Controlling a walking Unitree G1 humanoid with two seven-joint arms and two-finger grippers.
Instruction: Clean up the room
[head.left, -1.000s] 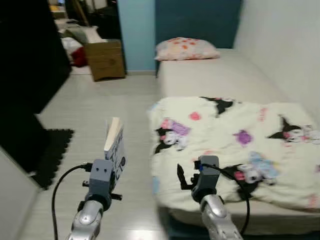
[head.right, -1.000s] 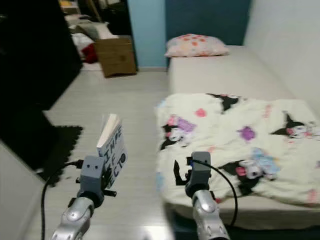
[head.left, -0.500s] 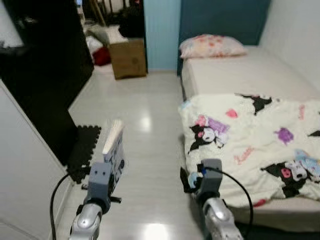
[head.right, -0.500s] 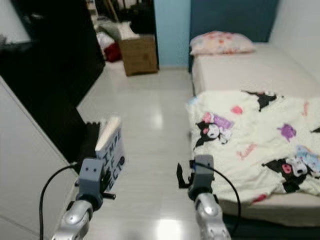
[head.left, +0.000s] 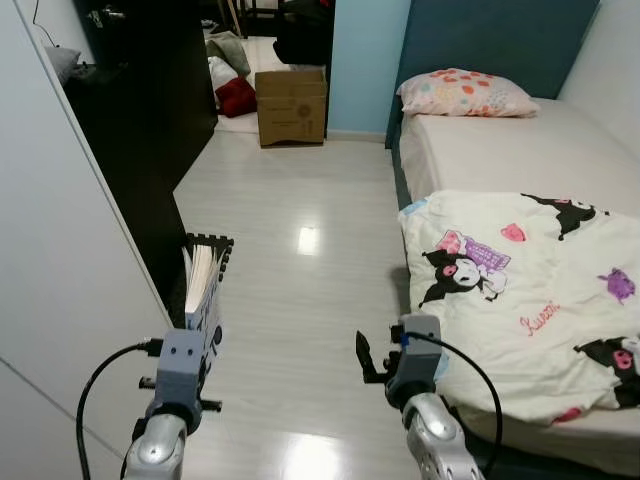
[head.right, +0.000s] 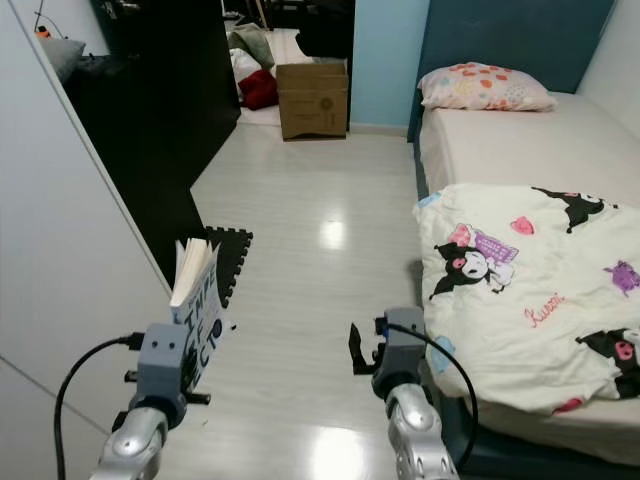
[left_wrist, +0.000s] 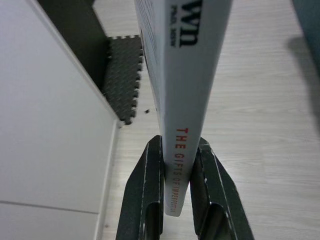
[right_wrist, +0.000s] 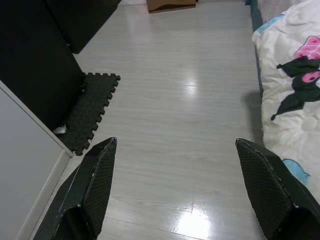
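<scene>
The left gripper (left_wrist: 176, 187) is clamped on the spine end of a book (head.left: 203, 290), held upright over the wooden floor (head.left: 300, 300) beside the white cabinet (head.left: 60, 260). The right gripper (right_wrist: 177, 185) is spread wide, holding nothing, near the edge of the bed (head.left: 500, 150). Risk: the grip takes only the book's lower end, so the tall upper part could swing or slip out while walking. The pages fan open at the top and could catch the cabinet edge. The foam mat (head.right: 232, 262) is a possible trip point.

White book (left_wrist: 187, 75) w/ red spine lettering. Cream blanket (head.left: 530, 290) w/ black & pink cartoon print; pillow (head.left: 466, 93) pink w/ orange dots. Floor (head.left: 300, 260) pale wood grain, mat (right_wrist: 90, 112) black.
</scene>
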